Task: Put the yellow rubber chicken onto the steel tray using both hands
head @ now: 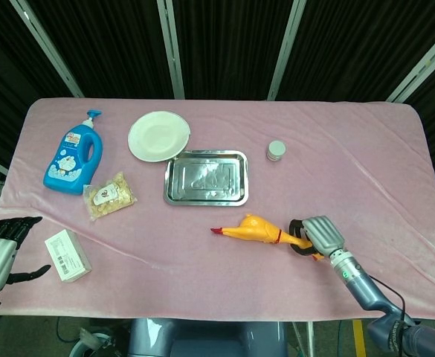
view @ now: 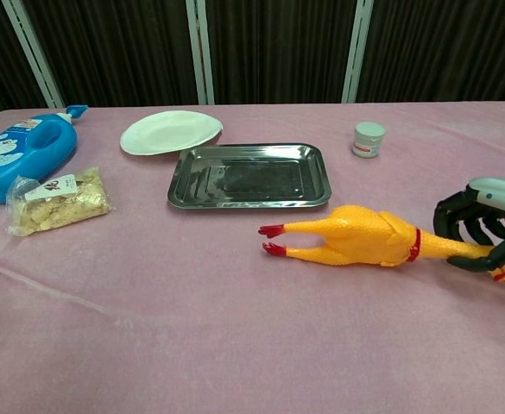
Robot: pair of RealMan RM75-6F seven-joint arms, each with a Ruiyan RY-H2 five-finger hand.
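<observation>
- Chicken [view: 356, 236] lies on the pink cloth just below the tray [view: 249, 175], feet pointing left.
- Left hand [head: 0, 249] hangs empty, fingers spread, well apart; we judge it should support the feet.
- Right hand [view: 485, 226] grips the neck; lift level.

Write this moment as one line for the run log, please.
right hand: grips chicken neck | left hand: open, off table | tray: empty | chicken: on cloth

No legible text on any label.
</observation>
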